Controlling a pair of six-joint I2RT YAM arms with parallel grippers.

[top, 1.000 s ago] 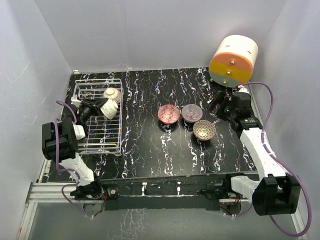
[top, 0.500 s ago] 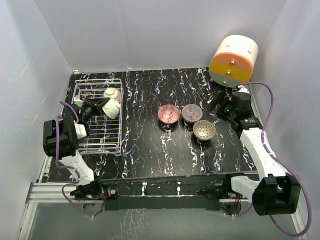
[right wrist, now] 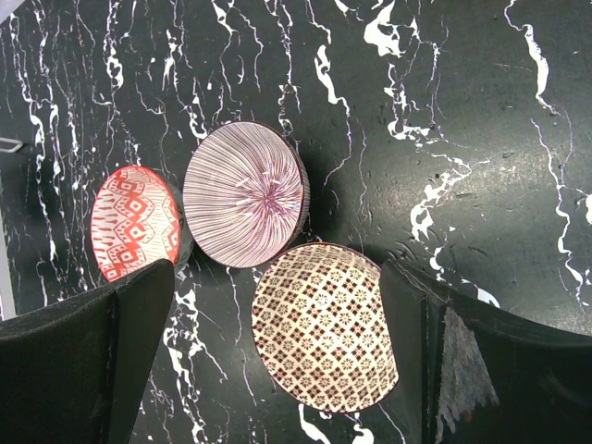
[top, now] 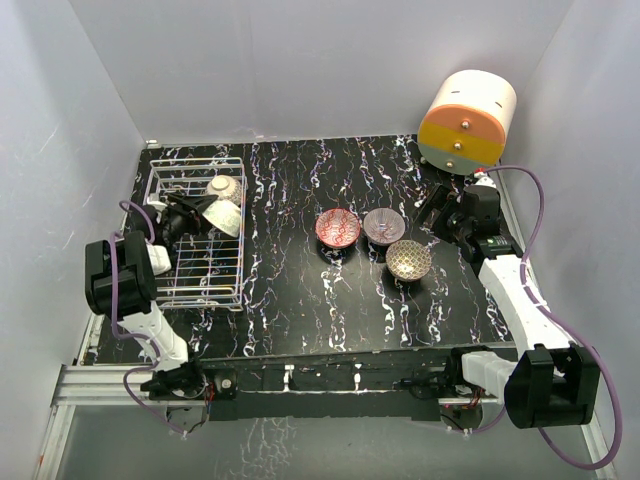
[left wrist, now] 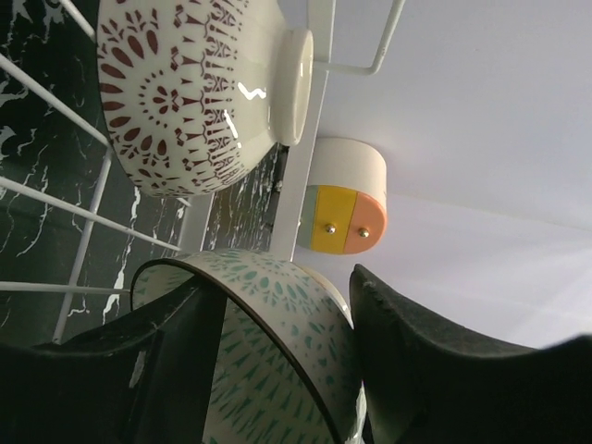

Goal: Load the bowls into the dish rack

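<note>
Left pincer (top: 203, 212) is open around the teal-patterned bowl's rim within the dish rack (top: 196, 272), beside a maroon-patterned bowl (left wrist: 185, 92). Right pincer (top: 437, 208) stands released above the desk (top: 300, 300).

White arm links (top: 520, 300), black joint housings (top: 115, 275), purple cables (top: 541, 190), black end effector fingers (right wrist: 83, 370).

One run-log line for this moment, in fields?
left gripper: open at green bowl, in dish rack | right gripper: open | racked: another bowl | table: red bowl, purple bowl, gold bowl
</note>
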